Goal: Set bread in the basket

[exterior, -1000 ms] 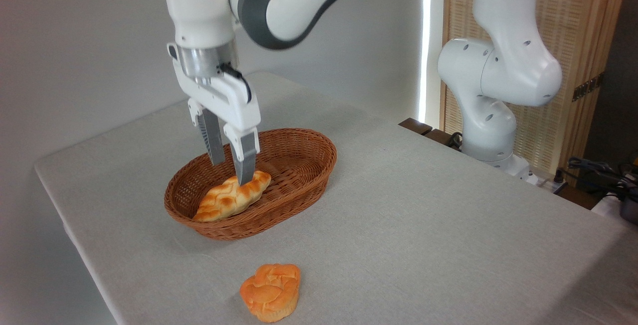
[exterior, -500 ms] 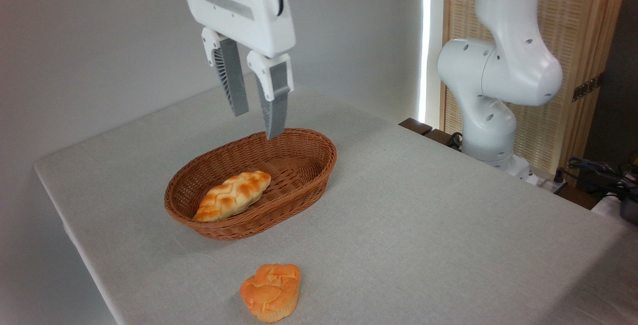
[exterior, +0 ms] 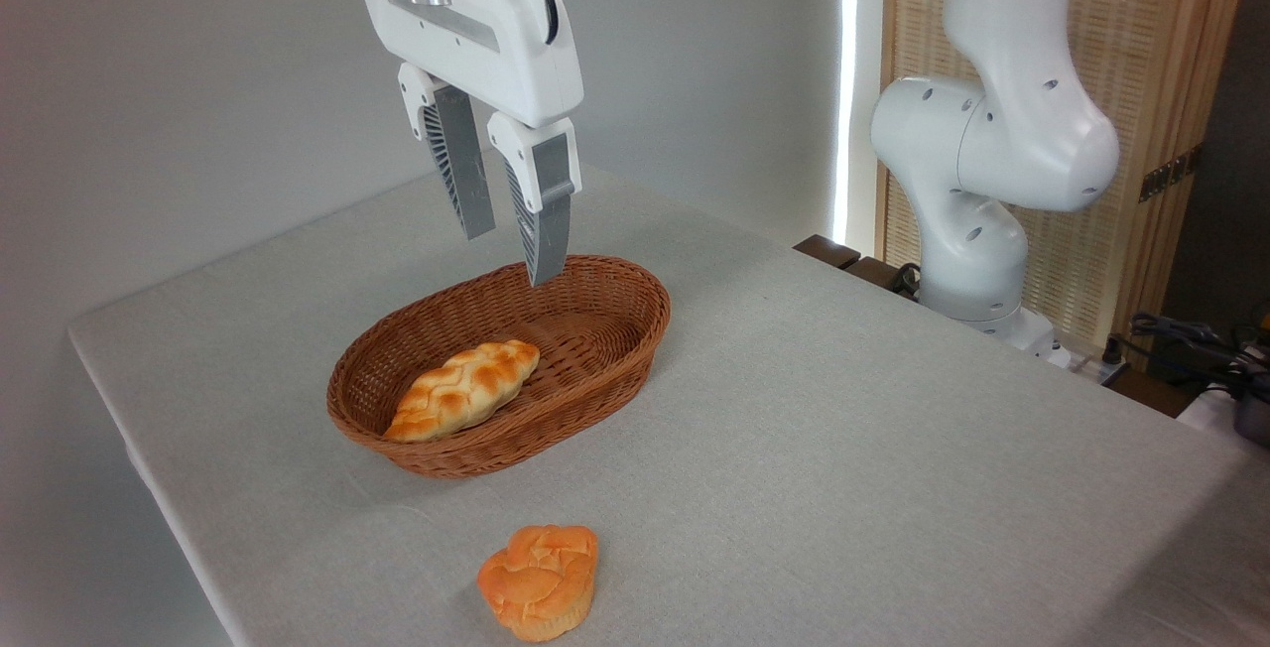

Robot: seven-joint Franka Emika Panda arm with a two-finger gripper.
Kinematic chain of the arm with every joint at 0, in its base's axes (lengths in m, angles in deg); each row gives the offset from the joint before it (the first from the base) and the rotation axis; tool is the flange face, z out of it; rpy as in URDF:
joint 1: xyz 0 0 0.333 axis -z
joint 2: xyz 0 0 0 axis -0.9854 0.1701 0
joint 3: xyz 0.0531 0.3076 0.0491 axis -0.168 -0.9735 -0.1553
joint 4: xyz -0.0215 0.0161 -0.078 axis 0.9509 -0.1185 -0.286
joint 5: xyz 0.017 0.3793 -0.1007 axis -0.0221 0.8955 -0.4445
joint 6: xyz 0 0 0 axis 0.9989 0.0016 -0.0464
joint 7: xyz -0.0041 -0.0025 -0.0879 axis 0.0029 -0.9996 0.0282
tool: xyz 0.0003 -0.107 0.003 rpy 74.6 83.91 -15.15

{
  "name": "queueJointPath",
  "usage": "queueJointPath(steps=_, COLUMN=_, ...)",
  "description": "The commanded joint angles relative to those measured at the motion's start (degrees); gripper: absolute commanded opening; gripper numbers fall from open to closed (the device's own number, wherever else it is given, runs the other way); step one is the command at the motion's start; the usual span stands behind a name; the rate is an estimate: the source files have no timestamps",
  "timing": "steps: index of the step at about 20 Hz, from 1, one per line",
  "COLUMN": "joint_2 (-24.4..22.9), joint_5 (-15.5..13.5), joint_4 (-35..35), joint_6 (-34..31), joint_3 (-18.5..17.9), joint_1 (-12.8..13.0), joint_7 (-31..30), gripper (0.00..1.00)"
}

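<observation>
The braided golden bread (exterior: 462, 390) lies inside the reddish-brown wicker basket (exterior: 615, 349), toward its near-left end. My gripper (exterior: 512, 256) hangs above the basket's far rim, well clear of the loaf. It is open, and nothing is between its two grey fingers (exterior: 545, 230).
A short orange muffin-shaped bun (exterior: 539, 581) sits on the grey tablecloth near the front edge. The arm's white base (exterior: 977, 230) stands at the table's right rear, beside a wooden slatted screen. Cables lie at the far right.
One second ago the open fingers were just above the bread. The gripper then rose and moved right without the loaf. In the last half second it sank slightly.
</observation>
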Motion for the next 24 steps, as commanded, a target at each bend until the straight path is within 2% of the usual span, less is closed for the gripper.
queueJointPath(steps=1, joint_2=1.2, joint_5=0.3, joint_4=1.8, joint_6=-1.4, joint_3=-6.1, joint_1=5.3, joint_7=0.3, gripper=1.00)
queueJointPath(steps=2, joint_2=1.3, joint_5=0.3, joint_4=1.8, joint_6=-1.2, joint_3=-7.9, joint_1=6.9, joint_7=0.3, gripper=1.00)
queueJointPath(steps=7, joint_2=1.5, joint_5=0.4, joint_4=1.8, joint_6=-0.9, joint_3=-8.7, joint_1=8.1, joint_7=0.3, gripper=1.00)
queueJointPath(steps=20, joint_2=1.3, joint_5=0.4, joint_4=-0.1, joint_6=2.1, joint_3=-8.5, joint_1=8.2, joint_7=0.9, gripper=1.00)
queueJointPath(steps=24, joint_2=1.3, joint_5=1.7, joint_4=-0.1, joint_6=1.8, joint_3=-8.5, joint_1=8.2, joint_7=1.6, gripper=1.00)
